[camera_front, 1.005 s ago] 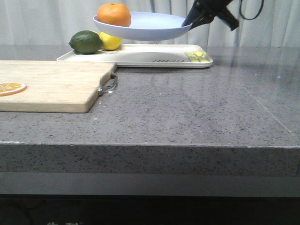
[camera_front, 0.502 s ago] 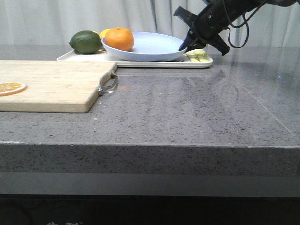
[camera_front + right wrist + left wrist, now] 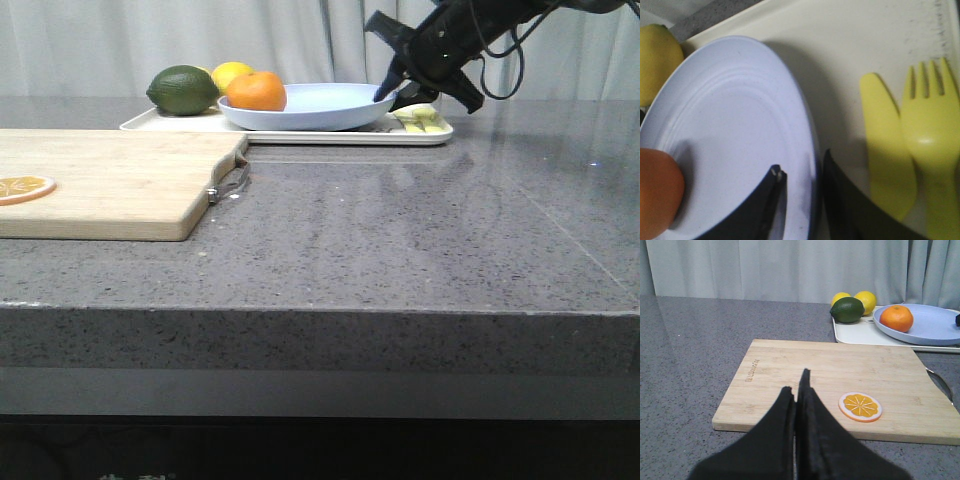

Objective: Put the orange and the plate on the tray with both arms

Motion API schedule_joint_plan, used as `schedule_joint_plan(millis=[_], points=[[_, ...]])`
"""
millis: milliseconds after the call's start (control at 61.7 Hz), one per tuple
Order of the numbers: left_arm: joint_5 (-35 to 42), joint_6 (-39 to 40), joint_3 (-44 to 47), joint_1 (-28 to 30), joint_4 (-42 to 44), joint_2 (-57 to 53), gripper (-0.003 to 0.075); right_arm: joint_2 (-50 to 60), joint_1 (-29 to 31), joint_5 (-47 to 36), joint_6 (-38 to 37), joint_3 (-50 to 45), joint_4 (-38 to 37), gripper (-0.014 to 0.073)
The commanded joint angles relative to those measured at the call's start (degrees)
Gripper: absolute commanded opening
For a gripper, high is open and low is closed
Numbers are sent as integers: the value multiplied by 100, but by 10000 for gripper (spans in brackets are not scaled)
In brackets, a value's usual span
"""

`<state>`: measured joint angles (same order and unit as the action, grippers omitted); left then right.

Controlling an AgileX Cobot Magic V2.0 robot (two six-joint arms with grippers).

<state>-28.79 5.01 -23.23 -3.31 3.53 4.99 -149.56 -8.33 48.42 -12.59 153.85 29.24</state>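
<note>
On the cream tray point(image 3: 300, 133), right hand point(image 3: 802, 192) straddles round matte plate point(image 3: 310, 105) rim; left hand point(image 3: 799, 405) closed.

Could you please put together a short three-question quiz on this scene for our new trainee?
1. True or false: the orange lies on the plate.
2. What sits on the wooden cutting board? A) a lemon B) an orange slice C) a fork
3. Fill in: the right pincer has one finger on each side of the plate's ____.

Key
1. True; the plate rests on the tray.
2. B, the orange slice, near the shut left pincer.
3. rim; a small gap shows on the inner side, so it looks to be letting go.
</note>
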Motion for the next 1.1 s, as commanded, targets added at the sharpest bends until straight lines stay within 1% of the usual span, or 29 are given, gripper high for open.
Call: schedule_joint_plan(millis=[0, 49, 113, 194, 259, 357, 470, 519, 567, 632, 778, 875, 956, 1086], points=[[475, -4, -142, -3, -27, 83, -18, 502, -55, -354, 220, 248, 240, 337], [475, -4, -142, -3, -27, 83, -18, 562, -48, -251, 220, 248, 235, 394], [475, -4, -142, -3, -27, 83, -18, 706, 29, -13, 220, 248, 141, 430], [475, -4, -142, -3, -27, 83, -18, 974, 170, 368, 220, 248, -86, 430], [475, -4, -142, -3, -27, 83, -18, 1224, 298, 653, 220, 248, -256, 409], [475, -4, -142, -3, -27, 83, -18, 1645, 519, 1249, 220, 248, -468, 297], [475, -4, -142, -3, -27, 83, -18, 2048, 738, 2084, 220, 248, -644, 97], [475, -4, -142, -3, -27, 83, -18, 2163, 822, 2393, 220, 248, -717, 28], [475, -4, -142, -3, -27, 83, -18, 2249, 884, 2631, 220, 248, -758, -27], [475, -4, -142, -3, -27, 83, -18, 2341, 948, 2812, 280, 240, -815, -71], [475, -4, -142, -3, -27, 83, -18, 2640, 975, 2812, 439, 240, -846, -66], [475, -4, -142, -3, -27, 83, -18, 2922, 975, 2836, 713, 146, -1014, -66], [475, -4, -142, -3, -27, 83, -18, 3345, 975, 2836, 876, -288, -1217, -66], [475, -4, -142, -3, -27, 83, -18, 4363, 975, 2825, 1259, -1619, -1653, -66]])
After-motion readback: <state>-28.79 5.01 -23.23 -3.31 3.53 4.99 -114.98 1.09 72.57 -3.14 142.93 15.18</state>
